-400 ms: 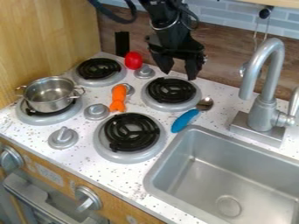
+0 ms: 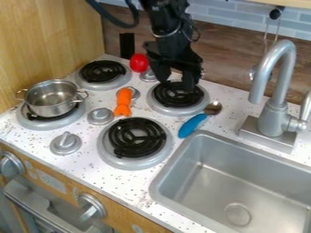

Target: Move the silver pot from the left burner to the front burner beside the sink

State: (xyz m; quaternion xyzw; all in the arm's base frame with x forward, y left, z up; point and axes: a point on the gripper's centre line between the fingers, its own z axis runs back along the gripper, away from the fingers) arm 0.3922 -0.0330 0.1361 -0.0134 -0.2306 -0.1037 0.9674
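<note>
The black gripper (image 2: 175, 85) hangs over the back right burner (image 2: 177, 94), its two fingers spread apart with nothing between them. An orange toy (image 2: 123, 101) lies left of that burner, among the knobs. Behind it, a red round object (image 2: 138, 63) rests near the back wall, left of the gripper. A spoon with a blue handle (image 2: 192, 126) lies between the right burners and the sink, its metal bowl toward the back. On the front left burner stands a silver pot (image 2: 52, 98) with two handles.
A grey sink (image 2: 163, 173) takes up the front right, with a tall faucet (image 2: 277, 86) behind it. The front burner (image 2: 135, 143) and back left burner (image 2: 102, 72) flank the knobs. A wooden wall (image 2: 48, 41) stands at the left.
The gripper has moved slightly left and lower, down toward the back right burner. The toys, spoon and pot are where they were.
</note>
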